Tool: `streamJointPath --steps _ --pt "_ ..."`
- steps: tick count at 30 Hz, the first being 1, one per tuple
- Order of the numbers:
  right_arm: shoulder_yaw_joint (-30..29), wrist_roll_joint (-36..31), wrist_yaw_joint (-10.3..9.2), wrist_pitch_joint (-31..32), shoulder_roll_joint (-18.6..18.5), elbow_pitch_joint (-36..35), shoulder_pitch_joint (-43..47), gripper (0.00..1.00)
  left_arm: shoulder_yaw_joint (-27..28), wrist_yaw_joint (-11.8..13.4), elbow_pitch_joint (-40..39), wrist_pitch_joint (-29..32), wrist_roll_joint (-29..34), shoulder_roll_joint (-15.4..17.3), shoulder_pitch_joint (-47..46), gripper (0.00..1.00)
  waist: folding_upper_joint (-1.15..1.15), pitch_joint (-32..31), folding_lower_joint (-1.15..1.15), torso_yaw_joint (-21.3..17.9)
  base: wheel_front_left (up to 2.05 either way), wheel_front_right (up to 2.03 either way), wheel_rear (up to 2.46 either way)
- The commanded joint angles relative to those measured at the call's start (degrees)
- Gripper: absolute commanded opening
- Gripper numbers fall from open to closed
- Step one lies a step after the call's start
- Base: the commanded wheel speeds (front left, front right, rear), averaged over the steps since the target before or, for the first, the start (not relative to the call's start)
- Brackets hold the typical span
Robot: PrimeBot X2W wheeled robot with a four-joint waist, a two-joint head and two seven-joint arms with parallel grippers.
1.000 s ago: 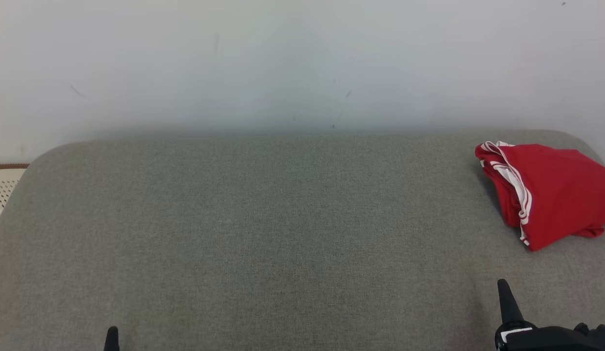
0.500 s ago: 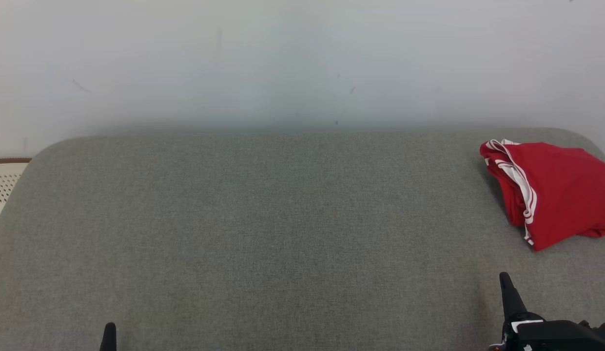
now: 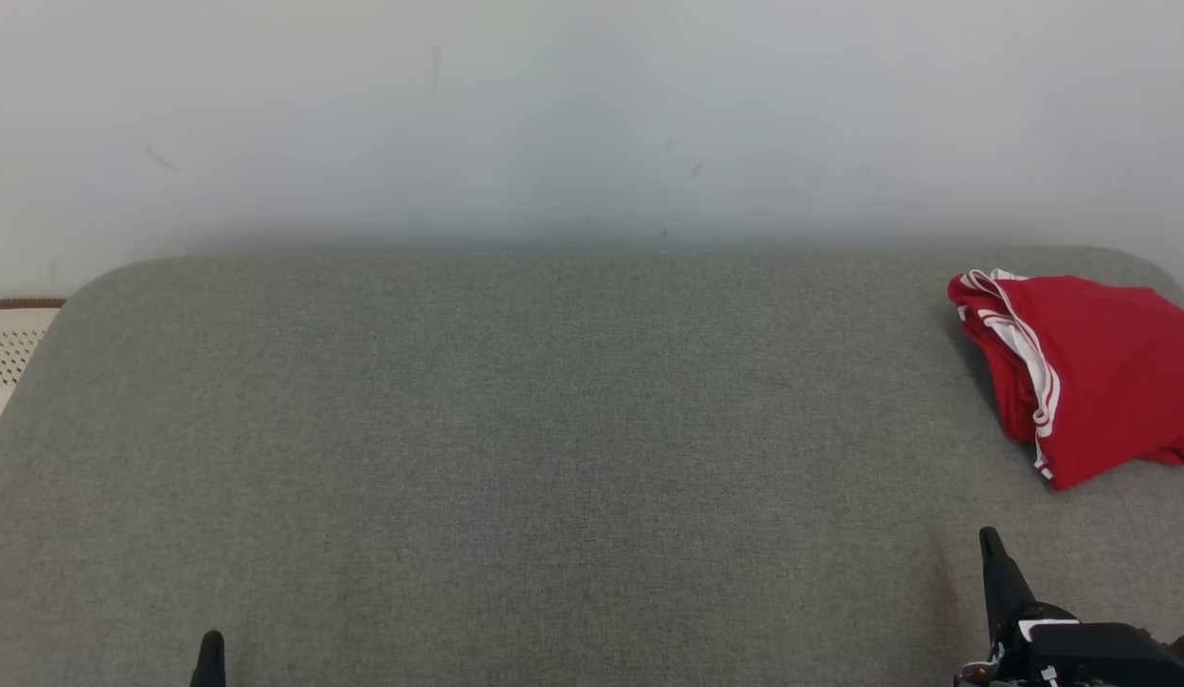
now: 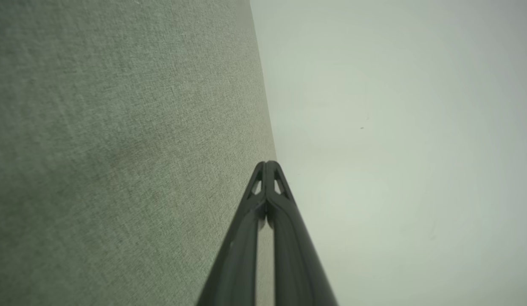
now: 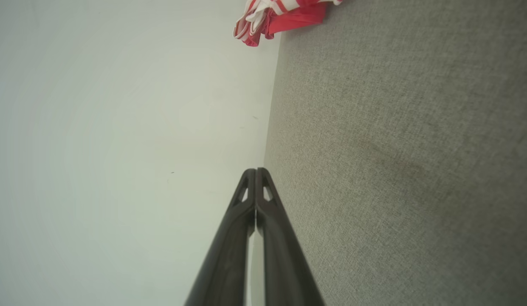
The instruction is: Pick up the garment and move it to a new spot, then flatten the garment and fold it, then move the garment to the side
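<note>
Likely home: grey upholstered cushion [image 3: 553, 429]

The garment [image 3: 1097, 372] is bright red with white stripes along its trim. The surface [image 3: 553, 458] is a heathered grey weave and the wall [image 3: 592, 114] plain off-white. The left tool [image 3: 210, 656] and right tool [image 3: 988, 542] are black.

1. A folded red garment [image 3: 1097, 372] with white stripes is lying at the far right corner of the grey fabric worktop [image 3: 515, 429].
2. The left end effector [image 3: 210, 644] is peeking in at the bottom edge.
3. The right end effector [image 3: 992, 549] is pointing up near the red garment, apart from it.
</note>
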Motion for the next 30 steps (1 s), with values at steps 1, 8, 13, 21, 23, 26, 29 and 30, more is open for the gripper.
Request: streamJointPath --steps 1,8,13,21,23,26,29,30 --pt "-0.2 0.9 0.02 0.3 0.1 -0.1 -0.5 0.00 0.4 -0.4 0.0 0.3 -1.3 0.3 -0.9 0.00 0.00 0.0 0.00 0.0 0.00 0.00 0.00" --pt "-0.8 4.1 0.02 1.3 0.2 0.3 -1.2 0.00 0.6 -0.8 0.2 1.1 -4.4 0.3 -1.1 0.00 0.00 0.4 0.00 0.3 0.00 0.00 0.00" --pt "-1.1 6.4 0.02 1.9 0.2 0.6 -1.2 0.00 0.8 -1.0 0.3 1.5 -6.4 0.3 -1.0 0.00 0.00 0.6 0.00 0.4 0.00 0.00 0.00" --pt "-1.7 9.8 0.02 2.9 0.3 1.0 -1.9 0.00 1.0 -1.4 0.5 2.4 -9.6 0.3 -1.1 0.00 0.00 0.9 0.00 0.7 0.00 0.00 0.00" --pt "-1.8 10.5 0.02 3.1 0.3 1.1 -2.1 0.00 1.0 -1.4 0.6 2.5 -10.4 0.3 -1.2 0.00 0.00 1.0 0.00 0.8 0.00 0.00 0.00" --pt "-2.0 11.6 0.02 3.4 0.4 1.2 -2.2 0.00 1.1 -1.6 0.6 2.8 -11.6 0.3 -1.3 0.00 0.00 1.1 0.00 0.9 0.00 0.00 0.00" --pt "-2.1 11.6 0.02 3.6 0.4 1.2 -1.9 0.00 1.1 -1.6 0.7 2.8 -11.5 0.3 -1.3 0.00 0.00 1.2 0.00 0.9 0.00 0.00 0.00" --pt "-2.1 11.6 0.02 3.6 0.4 1.2 -1.9 0.00 1.1 -1.6 0.7 2.8 -11.5 0.3 -1.3 0.00 0.00 1.2 0.00 0.9 0.00 0.00 0.00"
